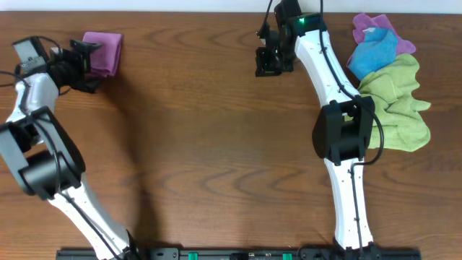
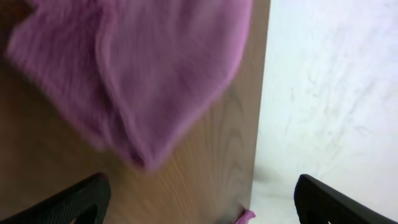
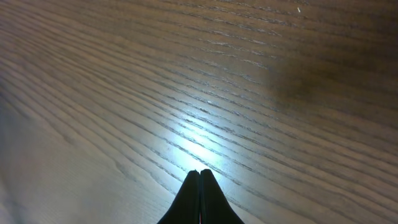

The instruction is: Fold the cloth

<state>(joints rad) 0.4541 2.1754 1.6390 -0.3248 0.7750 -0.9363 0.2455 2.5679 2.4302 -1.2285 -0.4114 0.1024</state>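
Left gripper (image 1: 88, 63): jaws spread wide, nothing between them. It sits at the far-left corner of the brown wood-grain table (image 1: 202, 144), fingers pointing at the lavender-purple microfibre cloth (image 1: 103, 52).

Cloth: lies in a compact folded rectangle at that same far-left corner, close to the table's far edge and just in front of the open fingers. The left wrist view is blurred; it shows layered purple fabric on the wood ahead of the two black fingertips (image 2: 93, 194). Whether they touch it cannot be told.

Right gripper (image 1: 268, 66): fingers pressed together, empty, over bare wood near the middle of the table's far edge.

Far-right corner of the table: a rumpled lime-green cloth (image 1: 395, 101), a bright blue cloth (image 1: 375, 52) and another purple cloth (image 1: 372, 27), bunched together.
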